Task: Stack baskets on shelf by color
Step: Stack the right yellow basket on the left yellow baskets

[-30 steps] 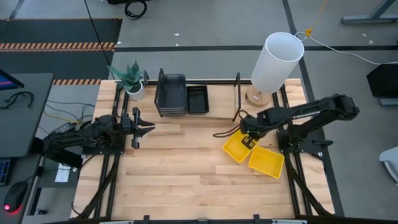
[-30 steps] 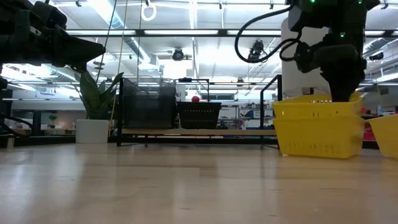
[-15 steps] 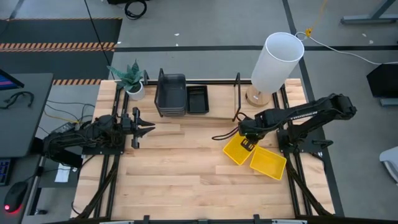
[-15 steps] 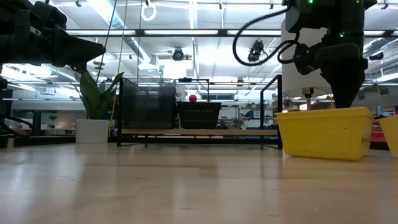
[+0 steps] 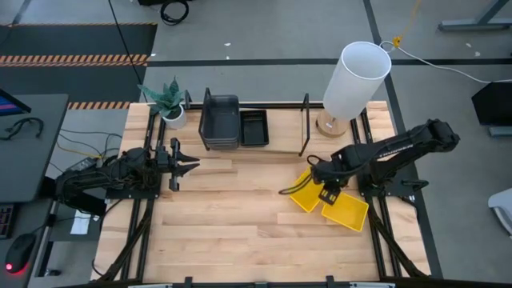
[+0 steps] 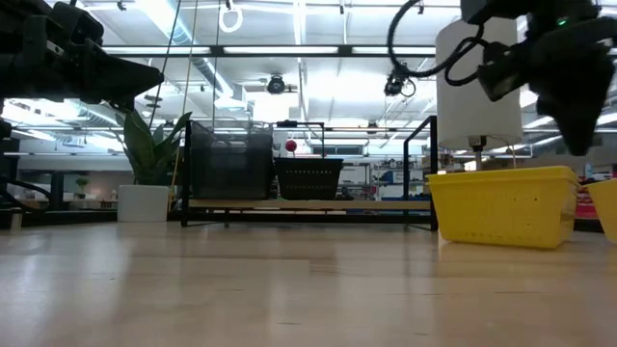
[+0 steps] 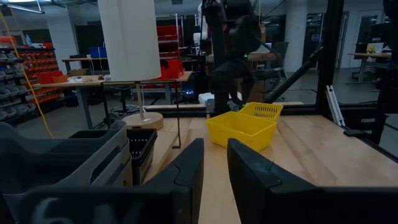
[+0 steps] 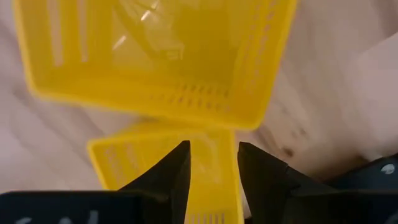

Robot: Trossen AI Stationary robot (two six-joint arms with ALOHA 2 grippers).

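Observation:
Two yellow baskets lie on the table's right part: one [image 5: 302, 194] [image 6: 501, 207] stands flat on its bottom, the other [image 5: 348, 210] is close beside it toward the near right. My right gripper [image 5: 326, 192] [image 8: 212, 168] hovers open above where they meet, touching neither. On the shelf [image 5: 305, 128] at the far edge sit stacked dark grey baskets [image 5: 220, 120] and a black mesh basket [image 5: 254, 128]; its right part is bare. My left gripper [image 5: 190, 166] [image 7: 214, 180] waits at the left, its fingers a little apart with nothing between them.
A tall white cylinder [image 5: 356, 80] on a round base stands at the far right corner, just right of the shelf. A potted plant [image 5: 168, 100] is at the far left corner. Bare wood lies across the table's middle and near side.
My right gripper has set the yellow basket down flat on the table, opened and let it go. It has then risen clear and drifted toward the right and near edges. The basket stays where it was put.

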